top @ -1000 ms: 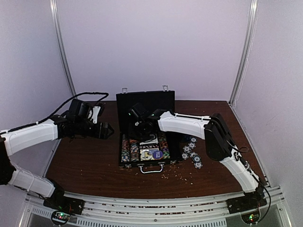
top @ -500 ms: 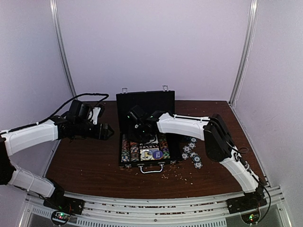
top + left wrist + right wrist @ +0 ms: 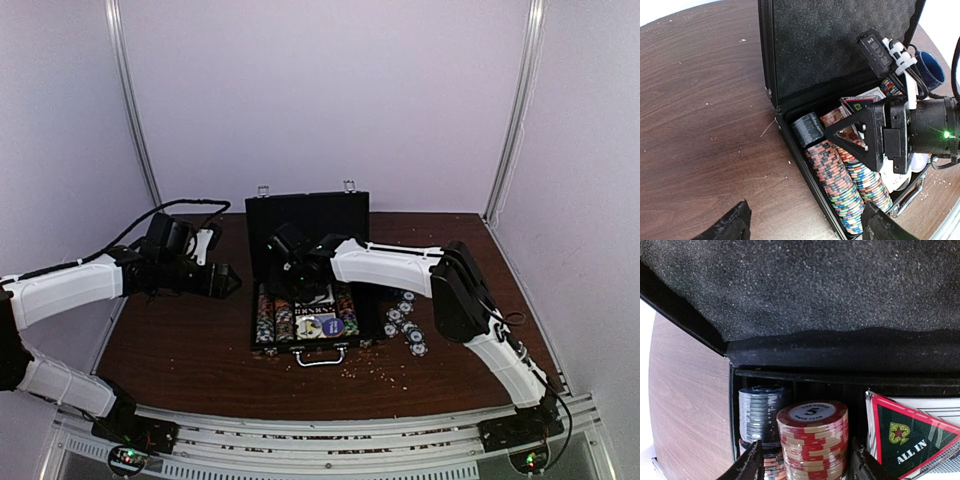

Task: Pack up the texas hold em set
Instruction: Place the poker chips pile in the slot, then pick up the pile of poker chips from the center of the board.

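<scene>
The black case (image 3: 308,213) stands open mid-table, lid up. Rows of striped chips (image 3: 272,320) and a card deck (image 3: 318,322) lie in its tray. My right gripper (image 3: 288,258) reaches into the tray's back left corner. In the right wrist view it (image 3: 807,460) is open, with its fingers (image 3: 751,462) either side of a red stack of "5" chips (image 3: 812,435). A gap shows on the stack's left. A grey-blue stack (image 3: 760,410) stands beside it and an "ALL IN" card (image 3: 910,440) lies to the right. My left gripper (image 3: 230,280) hovers open and empty left of the case.
Several loose chips (image 3: 405,322) lie on the table right of the case. Small crumbs (image 3: 370,368) are scattered near the silver handle (image 3: 322,357). A dark blue cup (image 3: 931,67) sits behind the right arm. White walls close in on three sides.
The right gripper's jaws have widened around the red chip stack, and its wrist has edged slightly left. The left arm has hardly moved.
</scene>
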Robot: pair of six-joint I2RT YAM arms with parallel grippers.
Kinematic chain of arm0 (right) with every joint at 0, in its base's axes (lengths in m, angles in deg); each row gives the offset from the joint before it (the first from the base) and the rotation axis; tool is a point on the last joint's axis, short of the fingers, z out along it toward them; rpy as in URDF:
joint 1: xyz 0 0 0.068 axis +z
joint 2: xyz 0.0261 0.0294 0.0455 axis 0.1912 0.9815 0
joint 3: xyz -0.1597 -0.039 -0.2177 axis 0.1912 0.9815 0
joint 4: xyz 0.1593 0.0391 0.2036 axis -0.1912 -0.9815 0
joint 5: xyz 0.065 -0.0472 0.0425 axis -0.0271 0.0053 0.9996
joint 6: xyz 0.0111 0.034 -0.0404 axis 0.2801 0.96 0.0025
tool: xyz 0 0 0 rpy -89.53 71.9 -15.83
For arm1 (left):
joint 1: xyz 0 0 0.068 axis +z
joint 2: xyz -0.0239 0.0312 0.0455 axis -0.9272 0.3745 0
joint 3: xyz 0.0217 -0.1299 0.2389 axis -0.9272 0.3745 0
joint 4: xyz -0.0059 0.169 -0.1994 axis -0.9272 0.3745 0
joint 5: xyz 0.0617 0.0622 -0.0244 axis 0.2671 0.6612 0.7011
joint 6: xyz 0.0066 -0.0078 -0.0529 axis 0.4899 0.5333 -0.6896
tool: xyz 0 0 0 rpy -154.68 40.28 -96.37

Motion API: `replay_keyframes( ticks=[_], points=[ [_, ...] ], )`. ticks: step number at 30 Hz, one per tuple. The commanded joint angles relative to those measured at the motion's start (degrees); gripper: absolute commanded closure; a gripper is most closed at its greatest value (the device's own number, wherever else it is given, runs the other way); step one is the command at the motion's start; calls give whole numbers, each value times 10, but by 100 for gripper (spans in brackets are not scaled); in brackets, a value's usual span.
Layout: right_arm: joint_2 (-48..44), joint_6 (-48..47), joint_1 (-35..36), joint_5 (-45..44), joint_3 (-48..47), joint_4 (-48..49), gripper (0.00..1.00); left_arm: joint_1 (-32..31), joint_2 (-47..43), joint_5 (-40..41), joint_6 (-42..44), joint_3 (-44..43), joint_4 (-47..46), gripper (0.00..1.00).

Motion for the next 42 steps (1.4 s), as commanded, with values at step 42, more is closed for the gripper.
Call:
replay_keyframes(
  ticks=[42],
  points=[
    [-681, 30, -73, -95, 766, -22, 33, 21, -52, 74, -124, 31, -53, 20]
  ],
)
